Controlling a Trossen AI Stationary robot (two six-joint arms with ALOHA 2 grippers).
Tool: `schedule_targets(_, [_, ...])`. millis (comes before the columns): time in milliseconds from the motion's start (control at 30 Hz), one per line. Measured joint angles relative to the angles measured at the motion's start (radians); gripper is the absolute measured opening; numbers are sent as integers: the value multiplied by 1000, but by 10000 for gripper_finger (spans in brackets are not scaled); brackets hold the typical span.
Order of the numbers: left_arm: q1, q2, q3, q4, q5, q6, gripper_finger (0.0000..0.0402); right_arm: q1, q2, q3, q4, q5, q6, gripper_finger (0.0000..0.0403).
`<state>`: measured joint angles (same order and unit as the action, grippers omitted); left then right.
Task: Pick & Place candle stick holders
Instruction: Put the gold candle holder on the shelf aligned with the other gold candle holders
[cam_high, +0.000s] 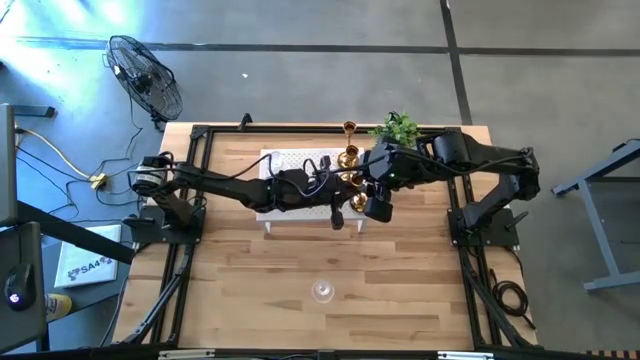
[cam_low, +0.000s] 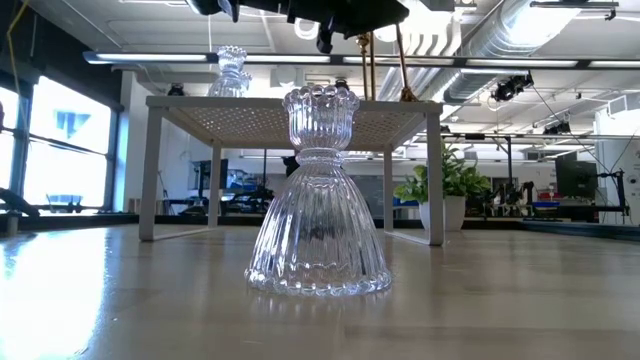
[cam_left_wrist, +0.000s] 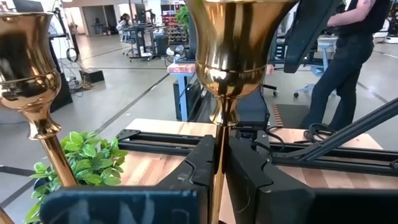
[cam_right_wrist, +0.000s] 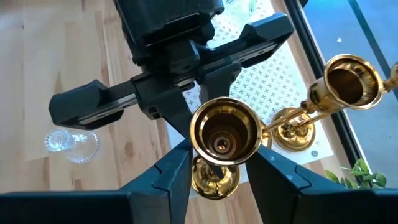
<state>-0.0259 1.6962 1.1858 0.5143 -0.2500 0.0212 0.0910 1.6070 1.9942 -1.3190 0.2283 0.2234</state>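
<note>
L gripper (cam_left_wrist: 219, 171) clamps gold holder (cam_left_wrist: 233, 56) stem over the platform (cam_high: 290, 165); R gripper (cam_right_wrist: 219, 171) straddles same holder, fingers apart. Glass holder (cam_low: 320, 195) stands on table (cam_high: 250, 290).

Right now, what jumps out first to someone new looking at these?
Both arms meet over the white perforated platform at the table's far middle, crowding one tall brass candle stick holder. The left gripper has its fingers shut on that holder's stem, and the right gripper straddles it from above. Alone on the bare wood near the front edge stands a clear glass holder, filling the low view.
</note>
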Motion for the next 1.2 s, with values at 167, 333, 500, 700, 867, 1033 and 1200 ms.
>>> schedule_targets(167, [0,0,1,-12,-2,0,10,1,0,0,0,8,-7,138])
schedule_targets(333, [0,-1,2,-27,-4,-2,15,1,0,0,0,7,-22,138])
schedule_targets(500, [0,-2,2,-43,-6,-4,9,1,0,0,0,7,-23,138])
schedule_targets(700, [0,-4,3,-57,-9,-8,9,1,-5,0,-11,6,-26,138])
schedule_targets(867, [0,-11,2,-71,-11,-12,9,6,-28,0,-29,3,-37,138])
schedule_targets(1033, [0,-18,0,-80,-10,-12,9,25,-55,0,-52,6,-5,138])
schedule_targets(1200, [0,-29,0,-110,-14,-26,9,52,-77,0,-78,20,33,138])
